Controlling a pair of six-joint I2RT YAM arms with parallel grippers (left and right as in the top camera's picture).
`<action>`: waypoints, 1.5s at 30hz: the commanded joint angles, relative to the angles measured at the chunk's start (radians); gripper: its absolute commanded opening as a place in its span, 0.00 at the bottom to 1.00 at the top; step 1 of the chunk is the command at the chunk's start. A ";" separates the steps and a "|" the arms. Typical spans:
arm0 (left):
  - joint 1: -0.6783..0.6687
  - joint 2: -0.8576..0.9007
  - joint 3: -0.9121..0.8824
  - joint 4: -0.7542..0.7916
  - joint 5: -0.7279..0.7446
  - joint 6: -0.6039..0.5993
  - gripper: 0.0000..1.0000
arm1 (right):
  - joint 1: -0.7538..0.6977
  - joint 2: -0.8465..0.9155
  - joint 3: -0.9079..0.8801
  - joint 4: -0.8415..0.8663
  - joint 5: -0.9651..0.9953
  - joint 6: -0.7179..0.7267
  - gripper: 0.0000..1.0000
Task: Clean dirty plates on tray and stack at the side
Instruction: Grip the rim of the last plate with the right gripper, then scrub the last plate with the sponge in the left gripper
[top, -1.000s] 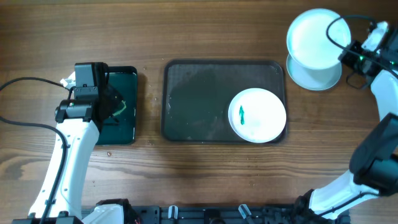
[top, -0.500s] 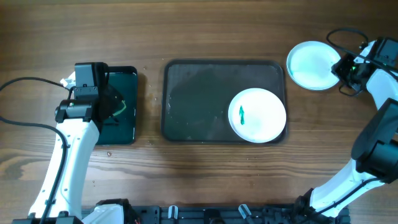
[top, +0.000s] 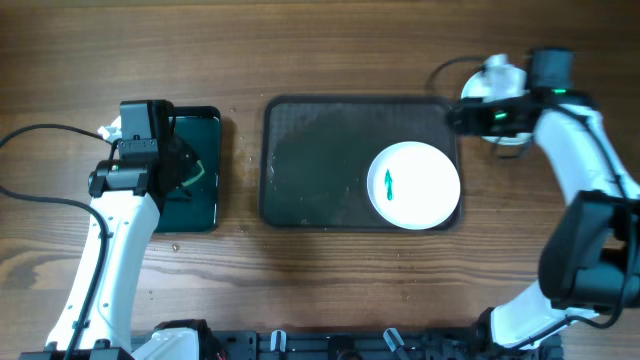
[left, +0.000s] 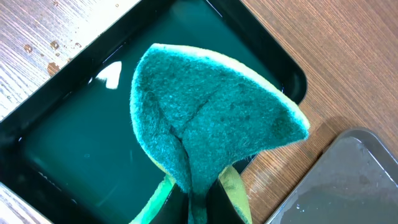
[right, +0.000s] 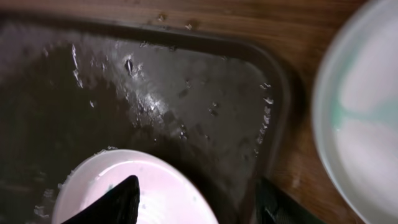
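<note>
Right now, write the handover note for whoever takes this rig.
Left gripper: shut on the green sponge, over the small black tray.
Right gripper: open, empty, over the big tray at its far right corner.
Done: side stack sits on the table beside that corner; plate count not visible.
Left: one plate on the big tray with a green smear; wipe it, then stack it.

Extending the left arm up the frame's left side, left gripper (top: 188, 170) clamping a green sponge (left: 205, 118). Arching the right arm from lower right to upper right, right gripper (top: 460, 117) gaping empty, pointing leftward.
</note>
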 joint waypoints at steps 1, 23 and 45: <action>0.007 -0.003 -0.002 0.002 0.011 0.011 0.04 | 0.097 0.007 -0.051 0.093 0.198 -0.141 0.63; 0.006 -0.003 -0.002 0.003 0.045 0.011 0.04 | 0.137 0.007 -0.232 -0.064 0.227 -0.038 0.37; -0.453 0.203 -0.002 0.334 0.410 -0.159 0.04 | 0.290 0.058 -0.232 0.231 0.110 0.287 0.04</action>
